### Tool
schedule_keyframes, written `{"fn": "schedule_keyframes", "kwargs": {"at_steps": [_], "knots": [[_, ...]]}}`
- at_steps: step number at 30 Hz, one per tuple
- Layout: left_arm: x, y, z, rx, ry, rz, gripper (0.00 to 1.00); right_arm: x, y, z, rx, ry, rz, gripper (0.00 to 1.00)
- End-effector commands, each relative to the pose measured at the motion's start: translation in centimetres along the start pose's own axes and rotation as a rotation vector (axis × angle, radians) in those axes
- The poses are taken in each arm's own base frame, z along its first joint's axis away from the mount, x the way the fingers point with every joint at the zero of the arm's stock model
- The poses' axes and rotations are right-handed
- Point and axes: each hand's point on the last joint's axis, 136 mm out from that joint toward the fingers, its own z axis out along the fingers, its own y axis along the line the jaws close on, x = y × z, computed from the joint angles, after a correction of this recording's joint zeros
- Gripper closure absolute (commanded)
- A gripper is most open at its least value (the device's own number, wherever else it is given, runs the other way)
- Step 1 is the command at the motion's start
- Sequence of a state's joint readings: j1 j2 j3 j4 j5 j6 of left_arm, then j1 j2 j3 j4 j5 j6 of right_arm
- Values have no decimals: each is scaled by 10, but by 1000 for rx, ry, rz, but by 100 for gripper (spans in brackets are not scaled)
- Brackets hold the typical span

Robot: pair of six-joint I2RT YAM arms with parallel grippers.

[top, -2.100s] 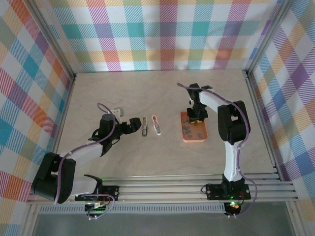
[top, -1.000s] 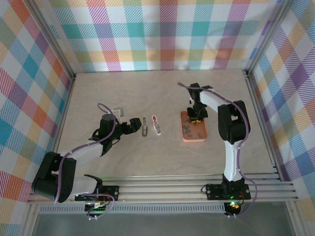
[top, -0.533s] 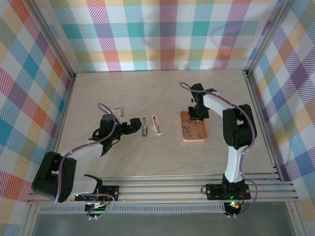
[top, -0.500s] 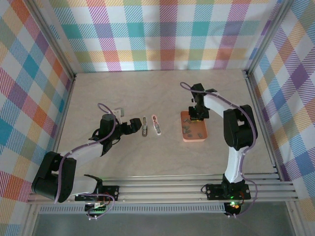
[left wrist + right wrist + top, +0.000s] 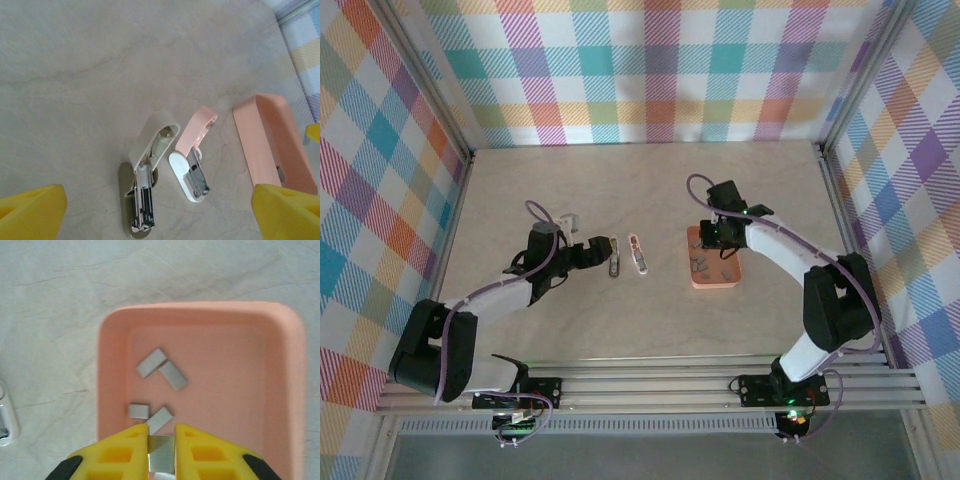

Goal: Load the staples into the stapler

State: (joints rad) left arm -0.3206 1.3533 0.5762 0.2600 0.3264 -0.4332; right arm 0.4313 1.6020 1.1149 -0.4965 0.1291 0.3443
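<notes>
Right jaws clamp one staple strip [image 5: 161,455] thinly; it may slip. Left jaws apart: stapler [image 5: 638,253], nine o'clock of tray [image 5: 716,286], could skid.

More than five staple strips [image 5: 173,375] in all. Four lie loose in the tray just ahead of the fingertips [image 5: 132,437] of the right gripper [image 5: 161,440], two nearer and two farther. Another is pinched between those fingertips. One orange tray [image 5: 200,310]. Two mini staplers lie side by side ahead of the left gripper [image 5: 159,212], between its wide-spread fingers [image 5: 30,212]: one pink stapler [image 5: 192,150] and one cream stapler [image 5: 150,142].
</notes>
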Motion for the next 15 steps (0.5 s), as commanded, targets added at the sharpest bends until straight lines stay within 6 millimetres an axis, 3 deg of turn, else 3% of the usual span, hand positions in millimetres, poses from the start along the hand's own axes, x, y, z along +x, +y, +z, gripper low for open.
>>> {"fn": "schedule_keyframes", "kwargs": {"at_steps": [1, 8, 15], "knots": [[13, -10, 6, 33, 91, -26, 8, -10, 15, -7, -28, -94, 13, 82], [28, -6, 2, -9, 138, -35, 14, 2, 38, -12, -92, -142, 13, 82], [38, -3, 13, -15, 180, -84, 25, 6, 52, -11, -132, -141, -12, 82]]}}
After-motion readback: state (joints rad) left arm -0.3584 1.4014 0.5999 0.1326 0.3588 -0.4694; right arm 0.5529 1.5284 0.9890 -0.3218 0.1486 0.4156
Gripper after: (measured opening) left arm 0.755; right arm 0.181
